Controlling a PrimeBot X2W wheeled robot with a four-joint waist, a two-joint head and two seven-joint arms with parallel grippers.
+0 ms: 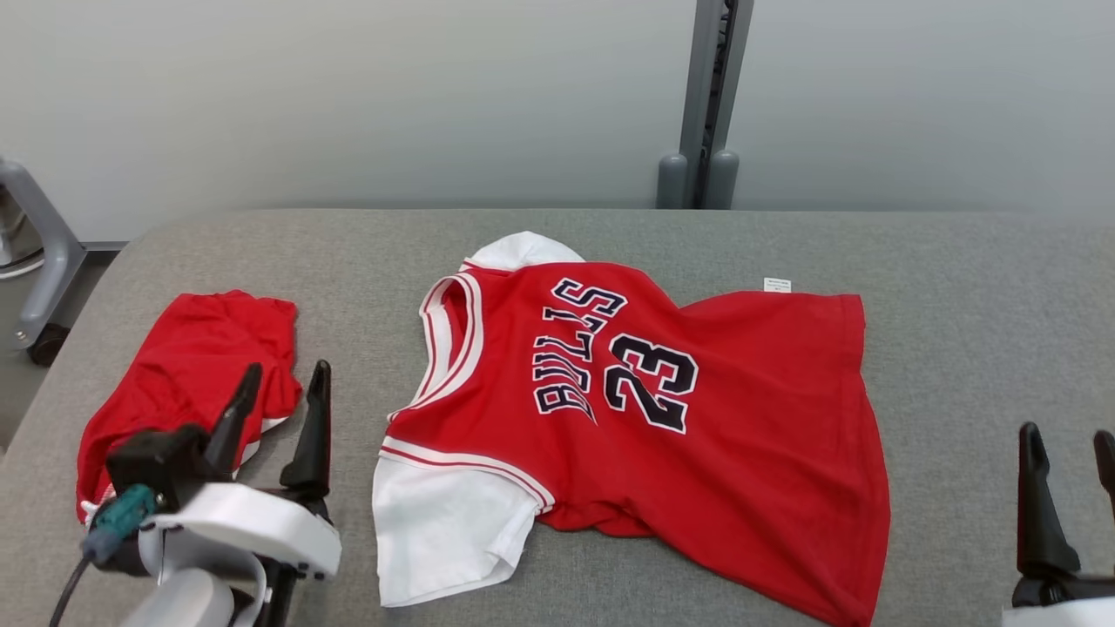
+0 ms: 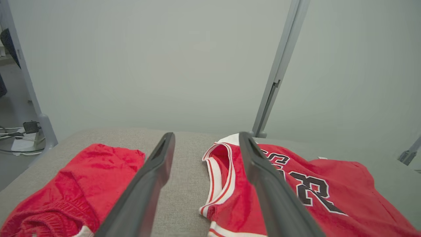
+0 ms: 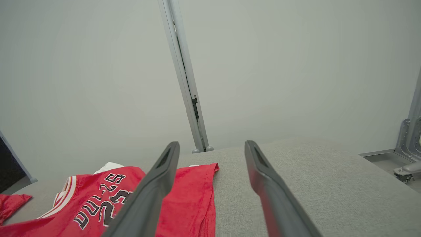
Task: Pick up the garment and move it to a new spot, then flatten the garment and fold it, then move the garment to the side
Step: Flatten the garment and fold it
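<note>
Head: red jersey (image 1: 740,435), smooth knit with white sleeves, striped trim and a "BULLS 23" print, lies mostly flat mid-table (image 1: 976,348) on grey woven padding. Its near hem is rumpled. Crumpled red shorts (image 1: 192,366) lie at the left. Left gripper (image 1: 287,370) is spread wide and empty, by the shorts' edge. Right gripper (image 1: 1067,433) is also spread and empty, apart from the jersey.
Left wrist: fingers (image 2: 154,177) frame bare padding, shorts on one side, jersey collar on the other.
Right wrist: fingers (image 3: 263,177) wide apart over the table, beside the jersey's hem.
</note>
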